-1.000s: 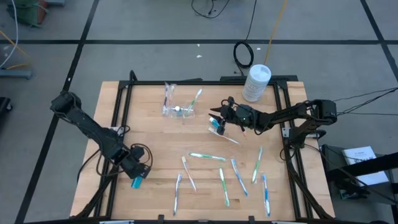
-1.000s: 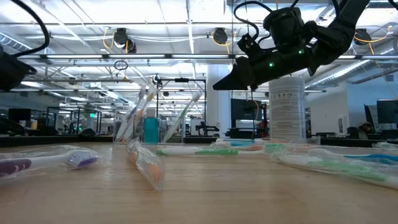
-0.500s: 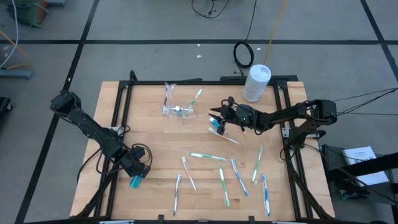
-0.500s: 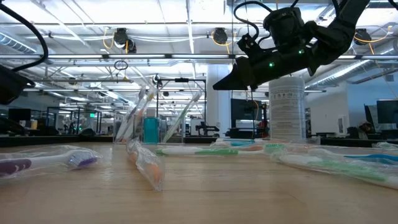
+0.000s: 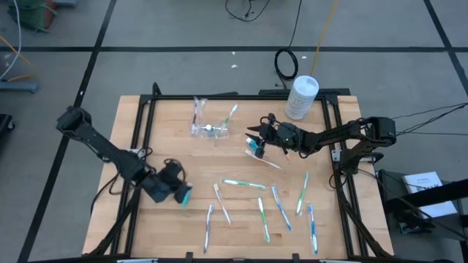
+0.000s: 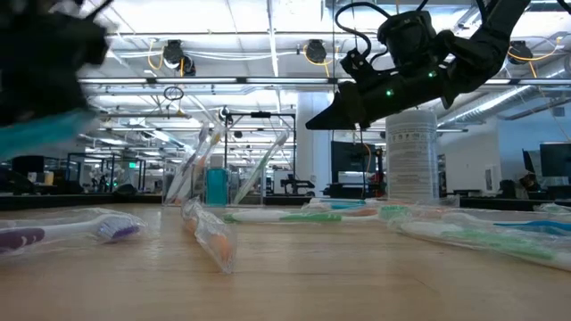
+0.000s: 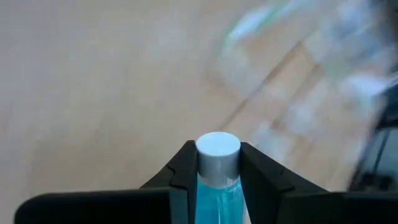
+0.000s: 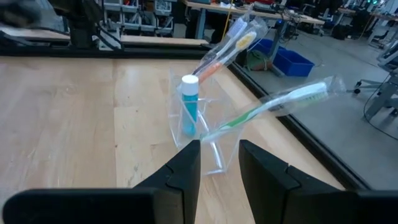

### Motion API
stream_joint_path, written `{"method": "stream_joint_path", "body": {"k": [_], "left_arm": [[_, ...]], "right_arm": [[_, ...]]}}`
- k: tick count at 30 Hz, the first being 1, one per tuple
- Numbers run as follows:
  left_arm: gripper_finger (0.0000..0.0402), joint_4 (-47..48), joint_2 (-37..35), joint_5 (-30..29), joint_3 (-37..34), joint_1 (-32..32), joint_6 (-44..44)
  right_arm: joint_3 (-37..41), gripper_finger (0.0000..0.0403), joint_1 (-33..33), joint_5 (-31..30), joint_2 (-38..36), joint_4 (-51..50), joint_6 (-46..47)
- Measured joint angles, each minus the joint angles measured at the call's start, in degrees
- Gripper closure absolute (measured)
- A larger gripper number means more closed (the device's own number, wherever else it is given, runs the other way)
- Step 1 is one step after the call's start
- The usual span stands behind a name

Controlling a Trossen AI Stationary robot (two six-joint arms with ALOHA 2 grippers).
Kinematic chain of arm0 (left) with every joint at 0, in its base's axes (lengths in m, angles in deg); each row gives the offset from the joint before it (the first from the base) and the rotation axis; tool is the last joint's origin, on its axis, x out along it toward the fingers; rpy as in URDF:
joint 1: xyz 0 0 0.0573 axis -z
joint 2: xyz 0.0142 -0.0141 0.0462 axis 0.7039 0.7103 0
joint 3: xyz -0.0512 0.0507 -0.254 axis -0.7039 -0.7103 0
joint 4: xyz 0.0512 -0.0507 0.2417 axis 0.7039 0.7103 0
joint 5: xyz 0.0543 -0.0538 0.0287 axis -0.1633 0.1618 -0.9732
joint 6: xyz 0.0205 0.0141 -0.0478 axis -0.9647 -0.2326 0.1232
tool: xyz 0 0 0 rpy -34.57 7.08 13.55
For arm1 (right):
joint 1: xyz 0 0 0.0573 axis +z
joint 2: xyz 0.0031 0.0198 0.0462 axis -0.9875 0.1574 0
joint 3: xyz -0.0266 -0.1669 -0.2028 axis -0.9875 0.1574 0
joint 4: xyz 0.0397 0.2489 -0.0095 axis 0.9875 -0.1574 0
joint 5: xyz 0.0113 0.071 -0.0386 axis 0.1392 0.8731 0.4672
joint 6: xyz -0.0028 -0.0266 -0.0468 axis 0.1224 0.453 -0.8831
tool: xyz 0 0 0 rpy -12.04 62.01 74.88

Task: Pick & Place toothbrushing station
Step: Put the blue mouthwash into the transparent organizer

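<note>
The left gripper [image 5: 180, 193] has shifted inward from the table's near-left edge, pinching a blue tube [image 7: 217, 180]. The right gripper [image 5: 253, 141] hovers, fingers parted, apparently empty, near the toothbrushing station [image 5: 210, 128] at the table's far side.

Clear glossy plastic toothbrushing station [image 8: 198, 127], wooden table [image 5: 175, 153]

Overhead, table-level, 2 wrist views
</note>
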Motion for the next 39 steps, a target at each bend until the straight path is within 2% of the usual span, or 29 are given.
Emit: {"method": "stream_joint_path", "body": {"k": [5, 7, 12, 14, 18, 22, 28, 32, 39], "left_arm": [[0.031, -1.5, -1.9, -14.6, 4.0, -4.9, -22.8], [0.0308, -6.4, -2.2, -21.2, 4.5, -7.3, -31.4], [0.0306, -21.9, -2.0, -32.1, 4.5, -14.1, -54.0], [0.0306, -29.5, -0.4, -34.5, 4.5, -17.8, -61.8], [0.0305, -40.5, 3.9, -34.6, 4.5, -25.1, -73.1], [0.0305, -47.2, 9.9, -33.4, 4.5, -31.8, -77.9], [0.0305, -55.5, 20.7, -32.3, 4.5, -39.5, -78.3], [0.0305, -60.3, 26.2, -30.9, 4.5, -42.3, -76.8], [0.0304, -60.5, 30.9, -31.3, 4.5, -44.6, -73.9]], "right_arm": [[0.0, 0.0298, 0.0, 0.0, 0.0, -1.2, 3.3], [0.0, 0.0298, 0.0, 0.1, 0.0, -1.4, 5.8], [0.0, 0.0298, 0.0, 0.0, 0.0, -2.2, 7.8], [0.0, 0.0298, 0.0, 0.0, 0.0, -2.2, 7.6], [0.0, 0.0298, 0.0, 0.0, 0.0, -2.2, 7.6], [0.0, 0.0298, 0.0, 0.0, 0.0, -2.2, 7.6], [0.0, 0.0298, 0.0, 0.0, 0.0, -2.4, 7.6], [0.0, 0.0298, 0.0, 0.0, 0.0, -2.4, 7.6], [0.0, 0.0298, 0.0, 0.0, 0.0, -3.1, 7.6]]}}
